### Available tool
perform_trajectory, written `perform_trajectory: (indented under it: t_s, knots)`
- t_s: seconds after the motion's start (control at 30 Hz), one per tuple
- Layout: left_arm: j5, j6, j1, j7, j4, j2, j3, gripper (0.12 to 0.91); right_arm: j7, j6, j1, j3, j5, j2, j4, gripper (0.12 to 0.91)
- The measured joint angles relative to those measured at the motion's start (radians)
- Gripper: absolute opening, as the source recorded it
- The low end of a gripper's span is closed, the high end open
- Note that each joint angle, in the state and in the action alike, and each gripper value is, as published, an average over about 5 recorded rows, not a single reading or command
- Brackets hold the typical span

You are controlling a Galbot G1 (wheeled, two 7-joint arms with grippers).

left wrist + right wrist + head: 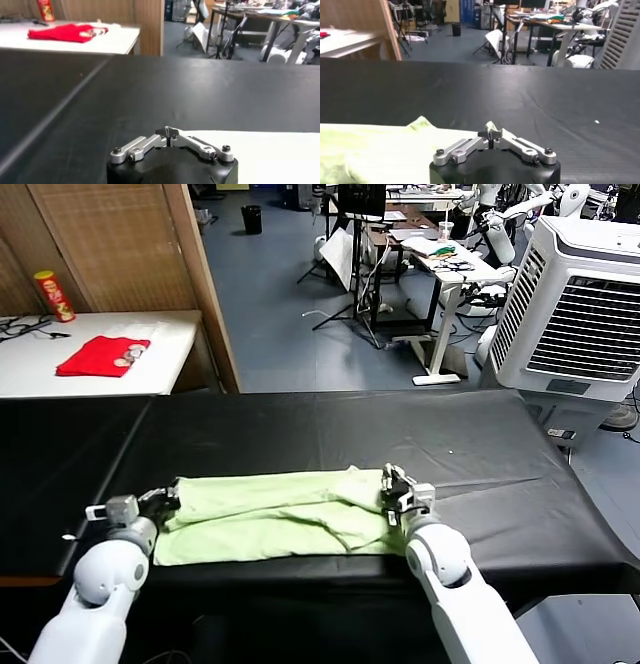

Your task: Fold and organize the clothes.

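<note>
The clothes [270, 514], a pale light-green T-shirt, lie as a wide rumpled band near the front edge of the black table [300, 424]. My left gripper [168, 498] is at the shirt's left end. In the left wrist view its fingertips [170, 133] meet right at the edge of the pale cloth [270, 150]. My right gripper [396, 482] is at the shirt's right end. In the right wrist view it [490, 134] is partly open, and a small peak of the green cloth [380, 150] sticks up between the tips.
A folded red garment [102, 356] and a red can [54, 295] sit on a white table [170, 334] at the far left. A wooden panel [150, 244] stands behind it. A white air cooler [580, 294] stands at the far right, beyond the table.
</note>
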Motion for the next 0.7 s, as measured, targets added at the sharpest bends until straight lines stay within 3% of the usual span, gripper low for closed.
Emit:
perform_trajectory:
  t_s: [0.17, 0.33, 0.47, 0.7]
  knots:
    - [-0.004, -0.002, 0.018, 0.0, -0.026, 0.019, -0.017, 0.536, -0.005, -0.001, -0.044, 0.022, 0.003, -0.025, 0.071, 0.736]
    - [-0.045, -0.002, 0.057, -0.001, -0.067, 0.011, -0.047, 0.763, -0.017, -0.003, -0.1, 0.044, 0.006, -0.043, 0.156, 0.795]
    - [-0.075, -0.005, 0.125, 0.0, -0.122, -0.018, -0.081, 0.796, -0.024, -0.003, -0.135, 0.051, 0.008, -0.046, 0.206, 0.798]
    - [-0.061, -0.026, 0.236, 0.007, -0.165, -0.071, -0.107, 0.773, -0.029, -0.003, -0.156, 0.045, 0.009, -0.046, 0.251, 0.798]
